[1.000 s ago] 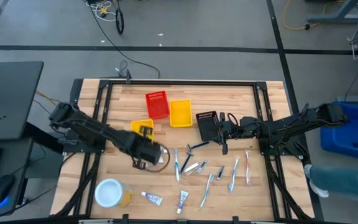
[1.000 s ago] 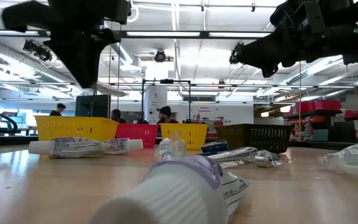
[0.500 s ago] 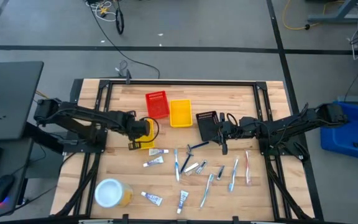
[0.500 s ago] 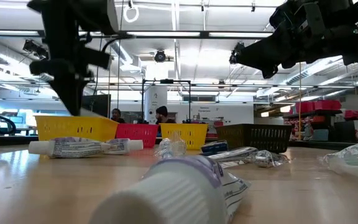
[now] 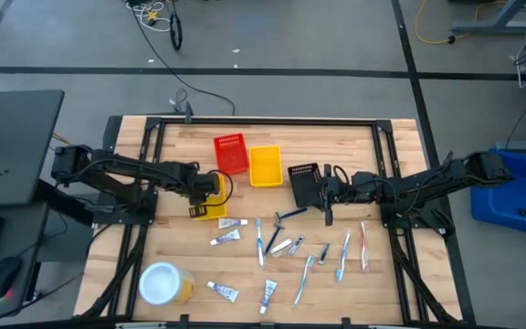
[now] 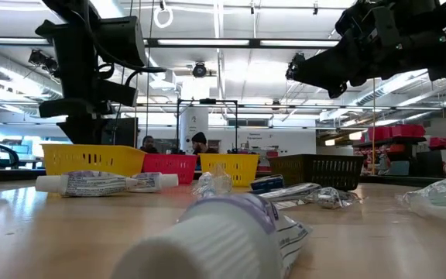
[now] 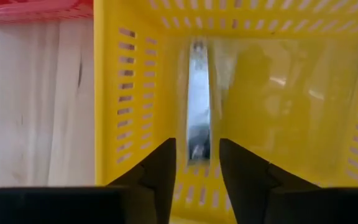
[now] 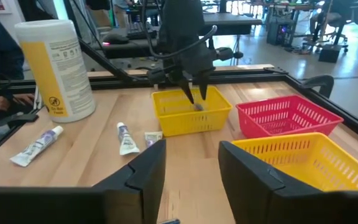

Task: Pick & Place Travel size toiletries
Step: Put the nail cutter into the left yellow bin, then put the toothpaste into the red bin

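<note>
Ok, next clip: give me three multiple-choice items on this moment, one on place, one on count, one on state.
1. Where is the left gripper?
A. over the near-left yellow basket
B. over the red basket
C. over the round container

2. How many small baskets stand on the table?
A. two
B. four
C. six

3. How are the right gripper's fingers?
A. shut on a toothbrush
B. open, holding nothing
C. shut on a tube

Key: 1 A, the left wrist view looks into yellow mesh; 2 B, red, two yellow, one black; 3 B, a clear gap shows between them.

table (image 5: 199,274): pale wood, matt | yellow basket (image 7: 142,74): slotted plastic, glossy | packet (image 7: 198,99): shiny clear film
</note>
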Controlling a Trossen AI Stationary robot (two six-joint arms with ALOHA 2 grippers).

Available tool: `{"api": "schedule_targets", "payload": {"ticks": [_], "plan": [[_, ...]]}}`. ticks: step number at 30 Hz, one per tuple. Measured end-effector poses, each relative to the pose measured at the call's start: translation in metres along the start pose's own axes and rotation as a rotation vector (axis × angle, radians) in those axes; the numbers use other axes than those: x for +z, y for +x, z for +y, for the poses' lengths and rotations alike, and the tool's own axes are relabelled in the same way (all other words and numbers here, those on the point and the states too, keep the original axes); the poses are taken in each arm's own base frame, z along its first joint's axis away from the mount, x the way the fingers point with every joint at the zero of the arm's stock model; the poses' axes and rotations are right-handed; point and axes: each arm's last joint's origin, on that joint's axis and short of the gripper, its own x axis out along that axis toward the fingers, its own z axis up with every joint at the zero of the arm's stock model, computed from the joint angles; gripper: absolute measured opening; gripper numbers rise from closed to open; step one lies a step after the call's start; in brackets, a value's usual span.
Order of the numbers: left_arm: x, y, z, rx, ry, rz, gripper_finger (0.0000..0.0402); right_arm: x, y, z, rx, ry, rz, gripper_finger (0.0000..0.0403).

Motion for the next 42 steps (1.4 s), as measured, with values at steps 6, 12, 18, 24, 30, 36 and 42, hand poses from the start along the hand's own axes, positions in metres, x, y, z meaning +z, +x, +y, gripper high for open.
{"api": "schedule_targets", "payload": {"ticks": [6,12,18,24,30,36,42], "plan": [[0.001,-0.001,0.000,0.010,0.003,-0.003,0.0164,0.000,0.000,0.000,0.000,0.000,0.001,0.0172],[0.019,-0.019,0.000,0.008,-0.007,-0.075,0.0168,0.000,0.000,0.000,0.000,0.000,0.003,0.0179],[0.042,-0.050,-0.013,-0.125,-0.017,-0.201,0.0169,-0.001,0.000,0.000,0.000,-0.001,0.008,0.0174],[0.053,-0.067,-0.045,-0.375,-0.031,-0.331,0.0169,-0.005,0.000,0.000,-0.002,0.025,0.049,0.0161],[0.049,-0.056,-0.083,-0.409,0.002,-0.289,0.0169,-0.006,0.000,0.000,-0.004,0.066,0.061,0.0152],[0.043,-0.037,-0.112,-0.275,0.104,-0.258,0.0169,-0.006,0.000,0.000,-0.005,0.069,0.067,0.0146],[0.045,-0.017,-0.122,-0.207,0.091,-0.227,0.0169,-0.006,0.000,0.000,-0.005,0.069,0.067,0.0147]]}}
